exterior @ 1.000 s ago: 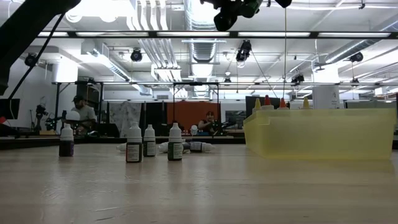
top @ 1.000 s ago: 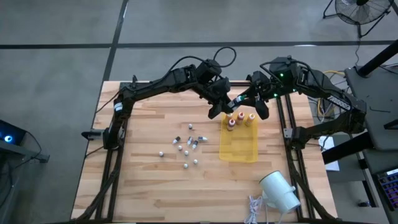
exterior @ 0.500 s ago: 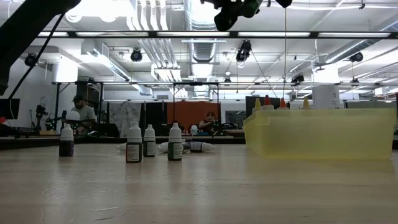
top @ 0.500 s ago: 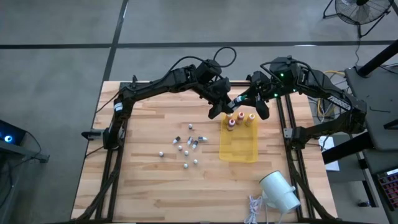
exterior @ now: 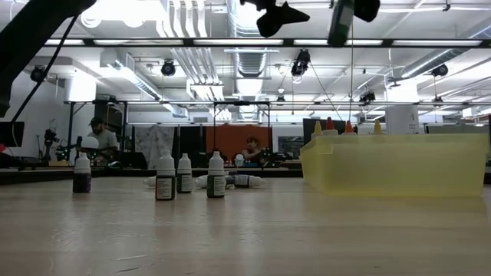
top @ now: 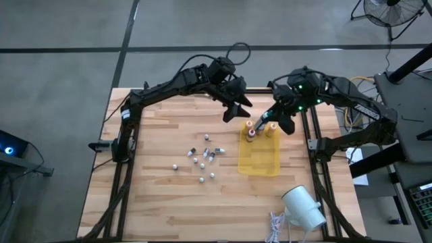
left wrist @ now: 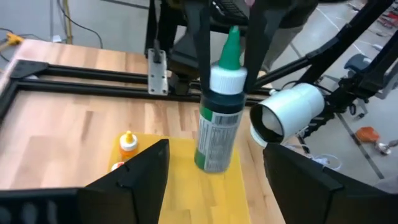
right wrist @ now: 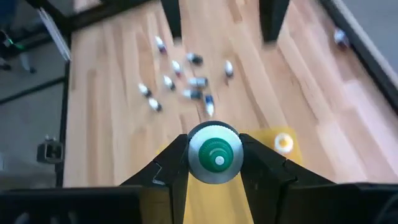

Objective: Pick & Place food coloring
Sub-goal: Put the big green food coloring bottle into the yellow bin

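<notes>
From here I see my right gripper (right wrist: pixel 214 180) clamped on a green-topped food coloring bottle (left wrist: pixel 219 109), holding it tilted above the far end of the yellow tray (top: pixel 260 158). My left gripper (left wrist: pixel 214 177) hangs just beside it over the table (top: pixel 162 196), fingers partly open with nothing between them. Orange- and red-topped bottles (top: pixel 251 130) stand in the tray's far end. The small vials (top: pixel 202 156) lie scattered on the wood to the tray's left, well apart from both grippers. A white cylinder (top: pixel 304 208) lies near the table's front right corner.
</notes>
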Controlling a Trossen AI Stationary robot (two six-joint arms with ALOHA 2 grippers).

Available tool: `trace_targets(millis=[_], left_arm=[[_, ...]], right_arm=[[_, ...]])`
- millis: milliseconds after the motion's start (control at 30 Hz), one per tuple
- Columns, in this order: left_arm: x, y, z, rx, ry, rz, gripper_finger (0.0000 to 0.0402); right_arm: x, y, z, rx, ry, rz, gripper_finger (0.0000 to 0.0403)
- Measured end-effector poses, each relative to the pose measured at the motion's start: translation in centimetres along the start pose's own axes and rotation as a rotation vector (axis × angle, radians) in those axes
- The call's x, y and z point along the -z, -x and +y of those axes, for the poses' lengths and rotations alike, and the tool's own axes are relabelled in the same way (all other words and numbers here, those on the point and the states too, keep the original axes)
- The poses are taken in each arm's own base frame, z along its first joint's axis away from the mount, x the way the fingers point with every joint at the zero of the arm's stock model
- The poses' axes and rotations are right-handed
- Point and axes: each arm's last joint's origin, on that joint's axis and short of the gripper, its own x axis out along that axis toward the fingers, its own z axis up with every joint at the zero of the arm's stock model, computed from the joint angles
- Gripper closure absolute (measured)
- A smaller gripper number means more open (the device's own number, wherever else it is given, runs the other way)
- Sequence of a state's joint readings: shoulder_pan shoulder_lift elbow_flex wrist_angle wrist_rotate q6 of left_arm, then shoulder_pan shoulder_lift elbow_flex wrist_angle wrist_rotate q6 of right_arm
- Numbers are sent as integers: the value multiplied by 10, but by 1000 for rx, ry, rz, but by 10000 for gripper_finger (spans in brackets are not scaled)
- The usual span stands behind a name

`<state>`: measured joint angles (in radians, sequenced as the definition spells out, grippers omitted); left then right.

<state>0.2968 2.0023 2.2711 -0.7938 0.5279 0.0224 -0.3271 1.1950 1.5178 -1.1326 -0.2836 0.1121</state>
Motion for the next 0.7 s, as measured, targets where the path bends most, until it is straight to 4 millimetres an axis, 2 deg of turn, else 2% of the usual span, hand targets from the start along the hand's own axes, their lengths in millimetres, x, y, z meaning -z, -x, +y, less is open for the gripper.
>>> trace_targets(millis=[300, 500, 700], left_arm=[[0, 7, 6, -20, 2, -1, 170], [0, 9, 9, -28, 18, -1, 170], [0, 10, 11, -47, 20, 1, 170]], right_arm=[[19, -28, -9, 41, 18, 137, 294], [36, -55, -14, 169, 71, 246, 294], [50, -72, -13, 204, 29, 286, 294]])
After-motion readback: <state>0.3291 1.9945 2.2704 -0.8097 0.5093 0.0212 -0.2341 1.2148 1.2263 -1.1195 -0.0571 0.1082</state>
